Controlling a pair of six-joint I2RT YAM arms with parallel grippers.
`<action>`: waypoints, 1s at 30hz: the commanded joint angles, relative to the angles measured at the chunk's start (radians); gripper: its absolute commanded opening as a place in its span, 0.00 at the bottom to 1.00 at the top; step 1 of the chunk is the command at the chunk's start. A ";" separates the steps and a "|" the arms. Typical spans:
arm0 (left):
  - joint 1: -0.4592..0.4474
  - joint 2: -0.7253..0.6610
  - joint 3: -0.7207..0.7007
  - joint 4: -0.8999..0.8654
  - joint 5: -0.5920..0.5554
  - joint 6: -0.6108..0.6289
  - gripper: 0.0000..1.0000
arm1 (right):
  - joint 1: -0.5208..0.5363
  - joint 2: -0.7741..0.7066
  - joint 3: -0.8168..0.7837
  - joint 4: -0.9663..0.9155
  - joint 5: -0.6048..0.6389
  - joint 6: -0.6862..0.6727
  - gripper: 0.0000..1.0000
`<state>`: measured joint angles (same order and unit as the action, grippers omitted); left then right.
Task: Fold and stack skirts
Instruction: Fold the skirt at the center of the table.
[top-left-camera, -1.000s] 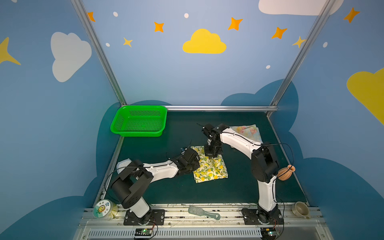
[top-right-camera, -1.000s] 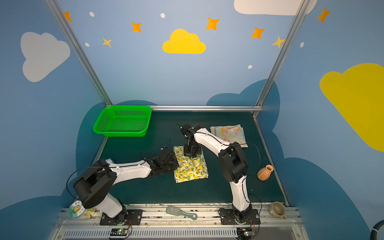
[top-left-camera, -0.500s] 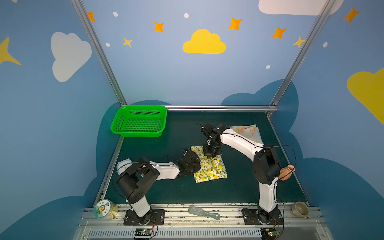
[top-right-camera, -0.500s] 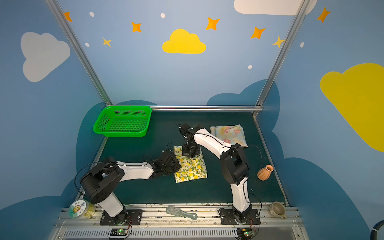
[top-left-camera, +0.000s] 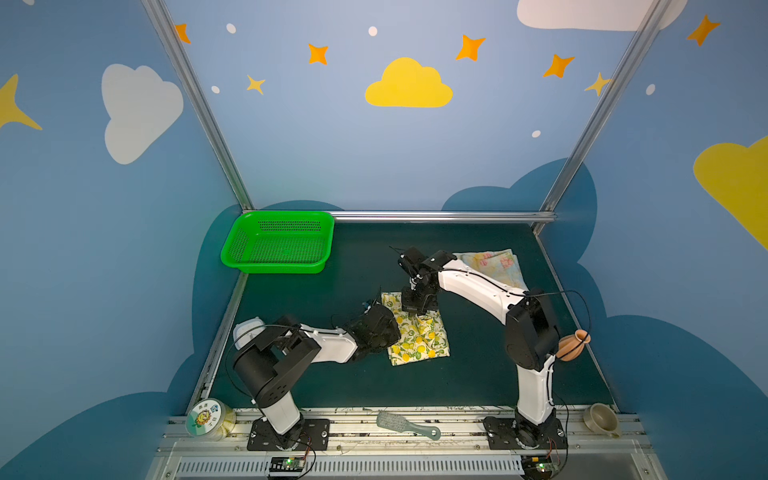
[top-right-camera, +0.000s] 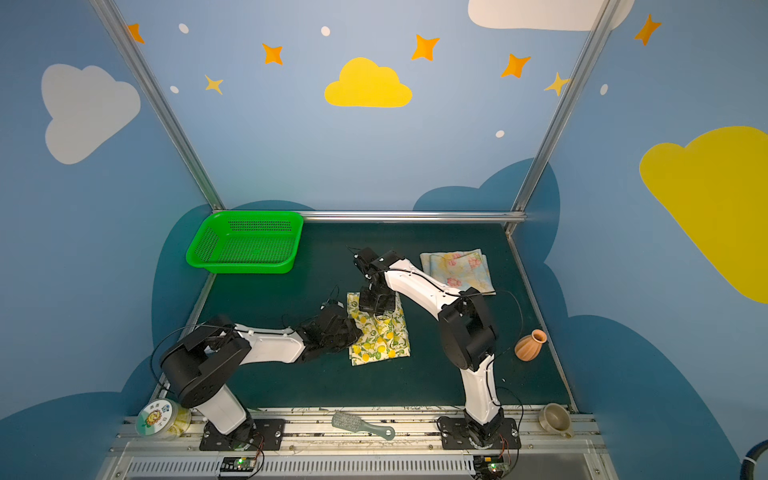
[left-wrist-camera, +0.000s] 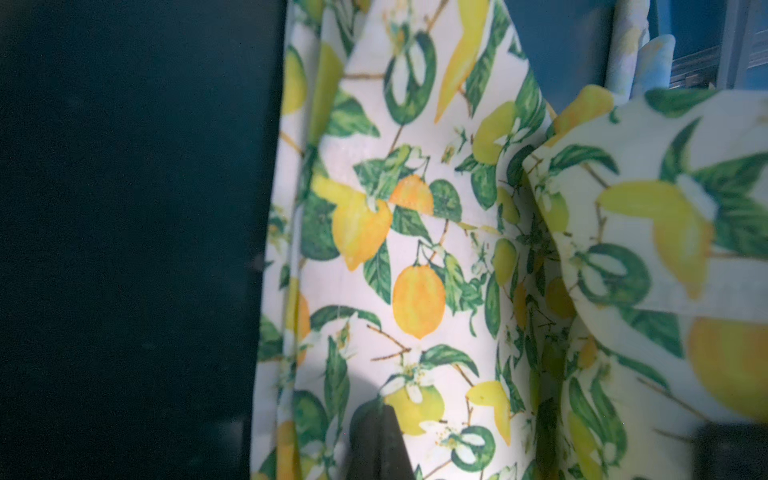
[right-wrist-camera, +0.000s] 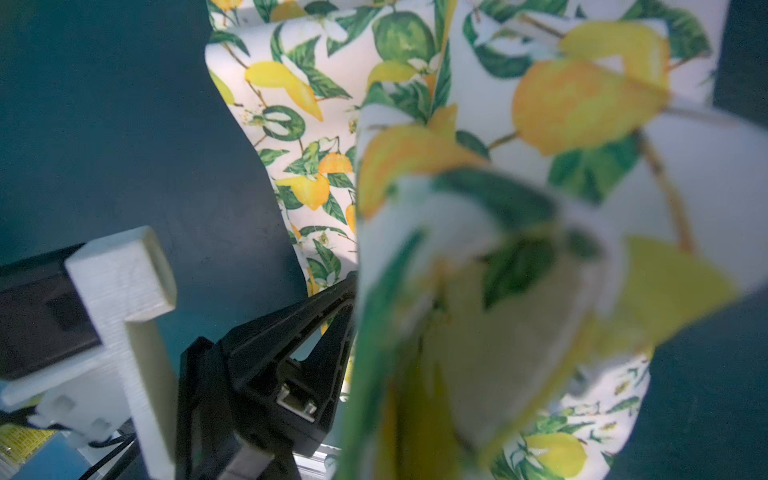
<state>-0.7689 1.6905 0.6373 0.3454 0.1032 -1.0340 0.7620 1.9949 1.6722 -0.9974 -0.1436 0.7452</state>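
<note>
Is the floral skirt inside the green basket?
No, the floral skirt lies folded on the mat, apart from the basket.

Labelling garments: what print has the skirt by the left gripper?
Skirt: yellow lemons, green leaves on cream; left wrist view.

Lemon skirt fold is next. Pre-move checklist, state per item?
1. Right gripper, jaws shut on lemon skirt, cloth bunched up at its wrist camera: ok.
2. Left gripper, jaws shut at the skirt's edge; cloth actually pinched: cannot tell.
3. Lemon skirt lying flat: not ok, one fold raised.
4. Floral skirt folded at the far right: ok.
5. Skirts stacked: not ok, they lie apart.
</note>
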 joint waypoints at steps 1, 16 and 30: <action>-0.007 0.019 -0.055 -0.138 -0.007 -0.004 0.04 | 0.006 0.009 -0.018 0.048 -0.012 0.032 0.00; 0.011 -0.082 -0.057 -0.198 -0.055 0.031 0.04 | 0.022 0.065 -0.098 0.174 -0.019 0.069 0.00; 0.016 -0.041 -0.066 -0.179 -0.030 0.010 0.04 | 0.034 0.055 -0.134 0.197 0.004 0.094 0.00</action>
<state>-0.7593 1.6093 0.5972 0.2539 0.0887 -1.0271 0.7898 2.0491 1.5555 -0.8043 -0.1532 0.8177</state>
